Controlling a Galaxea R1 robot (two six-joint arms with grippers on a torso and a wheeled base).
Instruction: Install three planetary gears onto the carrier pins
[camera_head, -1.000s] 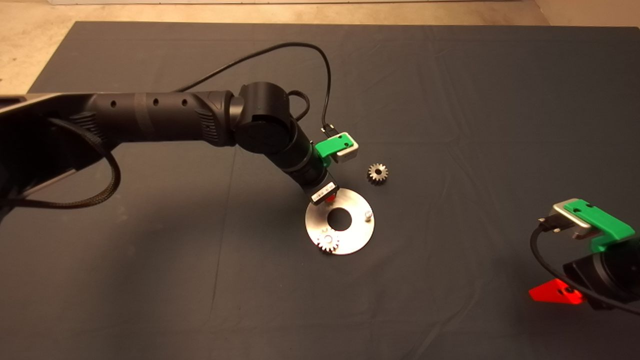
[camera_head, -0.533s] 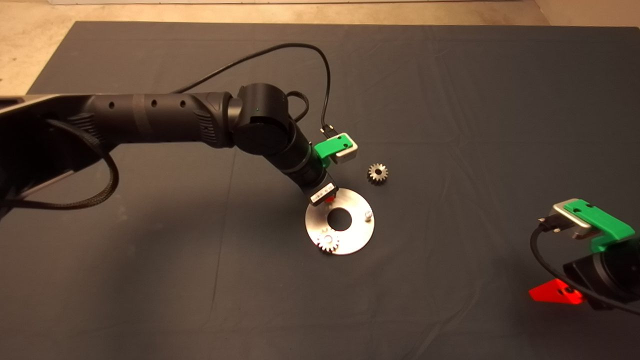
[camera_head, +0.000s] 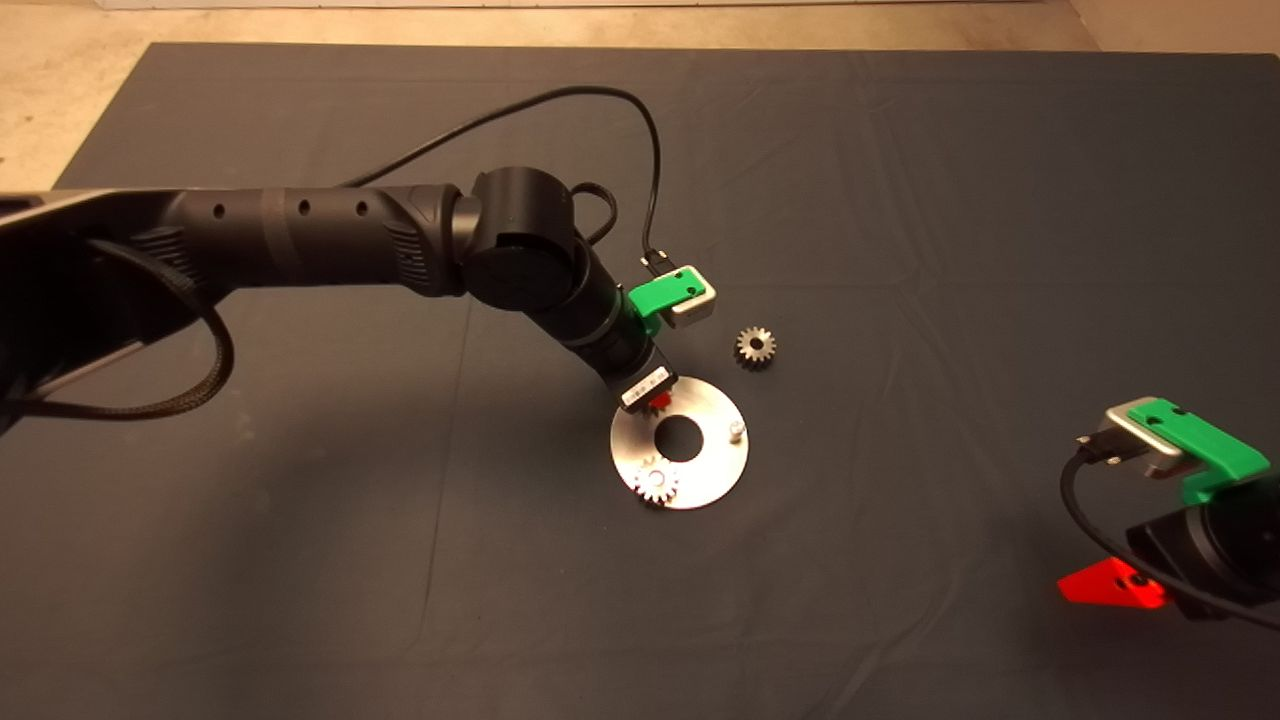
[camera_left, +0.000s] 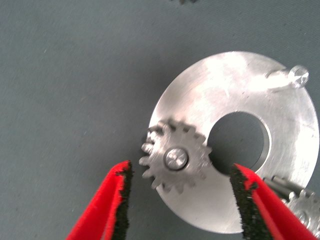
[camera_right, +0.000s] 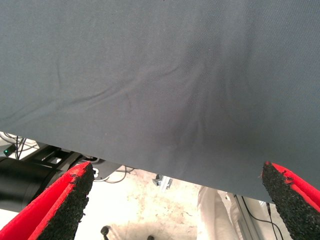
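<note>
- My table carries a dark grey cloth mat (camera_head: 900, 200), wrinkled in places, with pale floor showing past its far edge.
- Near the middle lies the flat shiny round metal disc (camera_head: 715, 468) with its large centre hole.
- The left claw (camera_left: 177, 187) hovers low over the disc's far-left part, its red fingers (camera_left: 107, 200) spread apart and holding nothing.
- Between those fingers, in the wrist view, a small silvery toothed gear (camera_left: 175, 159) sits flat on the disc with a short silver peg end showing through its bore; neither pad touches it.
- Compared with a second ago the arm has barely shifted in the overhead view, so I judge this gear seated and freshly let go.
- Another small silvery gear (camera_head: 656, 482) is already on its pin at the disc's near edge.
- One bare upright silver pin (camera_head: 736, 430) stands on the disc's right side.
- The third grey toothed gear (camera_head: 756, 346) lies loose on the mat, just beyond the disc, close to that empty pin.
- By my count two of three are on; the loose gear should be next.
- The right claw (camera_right: 175, 200) waits at the mat's near right edge, fingers wide apart and empty.
</note>
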